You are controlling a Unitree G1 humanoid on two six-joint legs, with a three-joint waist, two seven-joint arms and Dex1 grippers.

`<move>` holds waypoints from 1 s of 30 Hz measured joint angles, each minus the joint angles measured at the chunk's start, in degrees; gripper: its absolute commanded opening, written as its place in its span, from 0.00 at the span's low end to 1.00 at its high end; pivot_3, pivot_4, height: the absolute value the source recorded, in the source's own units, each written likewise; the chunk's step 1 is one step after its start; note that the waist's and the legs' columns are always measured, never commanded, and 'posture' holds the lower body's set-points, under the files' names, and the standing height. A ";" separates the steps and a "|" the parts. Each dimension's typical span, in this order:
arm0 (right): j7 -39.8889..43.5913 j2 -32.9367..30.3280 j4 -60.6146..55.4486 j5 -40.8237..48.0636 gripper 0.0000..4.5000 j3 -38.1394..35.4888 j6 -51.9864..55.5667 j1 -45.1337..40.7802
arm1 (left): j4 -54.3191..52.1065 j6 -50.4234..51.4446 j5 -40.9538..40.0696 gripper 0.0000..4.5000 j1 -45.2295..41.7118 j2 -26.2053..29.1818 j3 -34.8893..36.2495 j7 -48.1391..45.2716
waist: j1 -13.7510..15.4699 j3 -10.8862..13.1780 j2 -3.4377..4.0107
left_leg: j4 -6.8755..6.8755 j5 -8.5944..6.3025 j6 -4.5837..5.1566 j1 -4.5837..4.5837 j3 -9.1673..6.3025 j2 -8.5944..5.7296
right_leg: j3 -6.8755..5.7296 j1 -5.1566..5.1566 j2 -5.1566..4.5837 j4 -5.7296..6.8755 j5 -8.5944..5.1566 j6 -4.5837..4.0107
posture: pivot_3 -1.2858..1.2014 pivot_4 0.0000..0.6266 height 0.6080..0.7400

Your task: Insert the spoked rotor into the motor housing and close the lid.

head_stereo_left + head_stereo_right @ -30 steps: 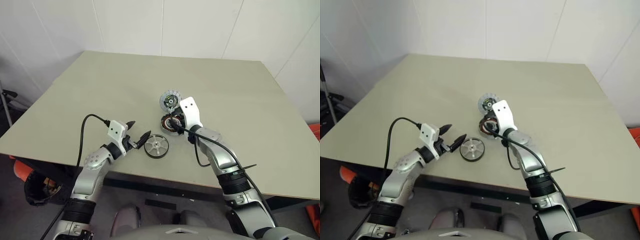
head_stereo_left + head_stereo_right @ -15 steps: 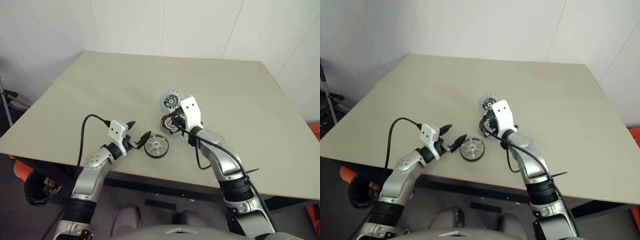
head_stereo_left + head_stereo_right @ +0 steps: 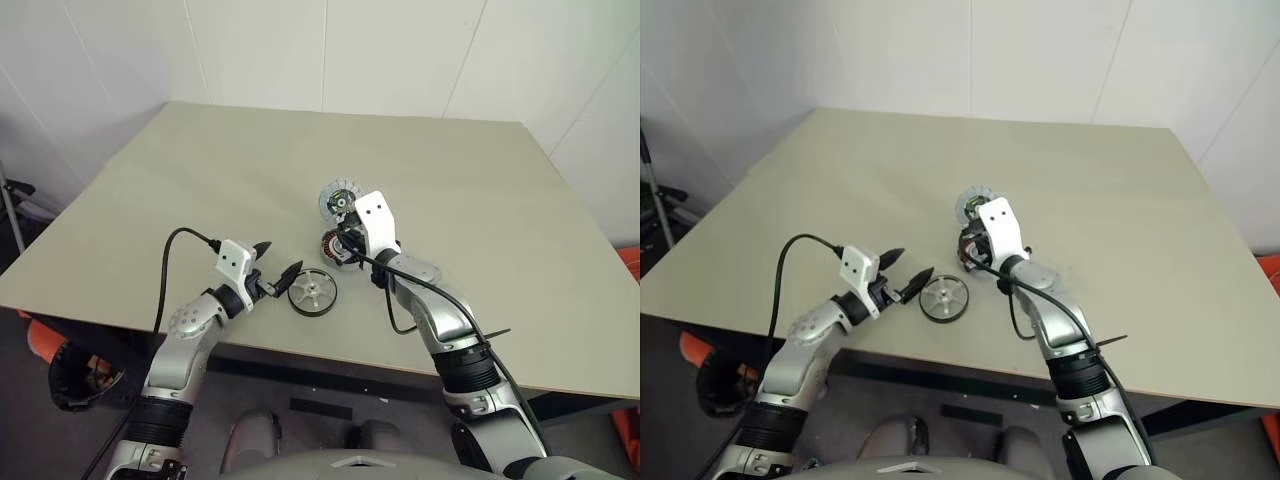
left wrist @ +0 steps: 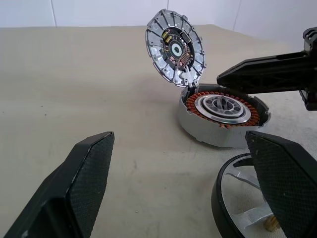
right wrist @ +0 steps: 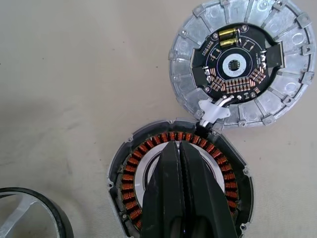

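The spoked rotor [image 3: 313,293] lies flat near the table's front edge, a silver wheel with a dark rim. My left gripper [image 3: 282,257] is open just left of it, with nothing between its fingers, and the rotor's rim [image 4: 223,198] sits by one finger. Beyond the rotor stands the motor housing [image 4: 223,111], its copper windings [image 5: 132,168] ringing a silvery hub. My right gripper [image 5: 176,147] is shut, its fingertips together over that hub and holding nothing. The lid [image 3: 340,200] stands tilted open at the housing's far side, joined to it by a white connector [image 5: 214,110].
The parts sit on a beige table [image 3: 200,180], with its front edge [image 3: 250,350] close below the rotor. Open tabletop stretches to the left, right and far side. A black cable [image 3: 175,270] loops off my left wrist.
My right gripper's fingers have come together over the housing's centre. The left gripper, the rotor and the lid have stayed where they were.
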 measured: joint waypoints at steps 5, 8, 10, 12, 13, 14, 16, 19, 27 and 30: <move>0.41 -0.57 3.71 -0.14 0.00 -0.70 -2.06 -1.20 | -1.08 1.14 -0.01 1.00 -0.02 0.00 -0.01 0.37 | -0.01 0.00 0.00 | 0.00 0.00 0.00 -0.01 0.00 0.00 | 0.00 -0.03 0.00 0.06 0.00 0.00 | 0.52 0.00 1.00; 0.57 -0.93 4.11 -0.14 0.00 -0.94 -2.69 -1.26 | -1.89 1.48 -0.02 1.00 -0.02 -0.01 -0.01 0.89 | 0.00 0.00 0.00 | 0.00 0.00 0.00 -0.02 0.00 0.00 | 0.00 -0.03 0.00 0.06 0.00 0.00 | 0.52 0.00 1.00; 0.59 -0.93 4.57 -0.14 0.00 -1.11 -3.13 -1.29 | -2.32 2.11 -0.02 1.00 -0.02 -0.03 -0.05 1.17 | 0.00 0.00 0.00 | 0.00 0.00 0.00 -0.01 0.01 0.01 | 0.00 -0.04 0.00 0.06 0.00 0.00 | 0.52 0.00 1.00; 0.59 -0.93 5.54 -0.15 0.00 -1.14 -3.52 -1.44 | -2.90 2.63 -0.02 1.00 -0.02 -0.04 -0.10 1.28 | -0.01 0.00 0.00 | 0.00 0.00 0.00 -0.01 0.01 0.00 | 0.00 -0.04 0.00 0.07 0.00 0.00 | 0.52 0.00 1.00; 0.59 -0.93 6.04 -0.15 0.00 -1.14 -3.63 -1.52 | -3.21 2.92 -0.01 1.00 -0.02 -0.06 -0.13 1.39 | -0.01 0.00 0.00 | 0.00 0.00 0.00 -0.02 0.01 0.00 | 0.00 -0.04 0.00 0.07 0.00 0.00 | 0.52 0.00 1.00; 0.59 -0.93 6.28 -0.16 0.00 -1.14 -3.69 -1.52 | -3.63 3.25 -0.02 1.00 -0.02 -0.06 -0.17 1.52 | -0.01 0.00 0.00 | 0.00 0.00 0.00 -0.02 0.01 0.00 | 0.00 -0.04 0.00 0.07 0.00 0.00 | 0.52 0.00 1.00; 0.61 -0.94 6.32 -0.16 0.00 -1.14 -3.81 -1.53 | -4.18 3.74 -0.02 1.00 -0.02 -0.07 -0.27 1.74 | 0.00 0.00 0.00 | 0.00 0.00 0.00 -0.02 0.01 0.00 | 0.00 -0.04 0.00 0.07 0.00 0.00 | 0.52 0.00 1.00; 0.65 -1.05 6.12 -0.15 0.00 -1.17 -3.77 -1.49 | -4.63 4.37 -0.05 1.00 -0.01 -0.04 -0.35 1.95 | 0.00 0.00 0.00 | 0.00 0.00 0.01 -0.02 0.01 0.00 | 0.00 -0.05 0.00 0.07 0.00 0.00 | 0.52 0.00 1.00; 0.49 -0.48 4.33 -0.13 0.00 -1.19 -3.47 -0.43 | -4.75 4.15 -0.20 1.00 0.13 0.35 -0.31 1.24 | 0.00 0.00 0.00 | 0.00 0.00 0.01 -0.02 0.01 0.00 | 0.00 -0.06 0.00 0.08 0.00 0.00 | 0.52 0.00 1.00; 0.55 -0.07 4.33 -0.13 0.00 -1.10 -3.48 -0.35 | -3.75 3.20 -0.20 1.00 0.45 0.38 -0.30 0.81 | 0.00 0.00 0.00 | 0.00 -0.01 0.01 -0.02 0.01 0.00 | 0.00 -0.06 0.00 0.08 0.00 0.00 | 0.52 0.00 1.00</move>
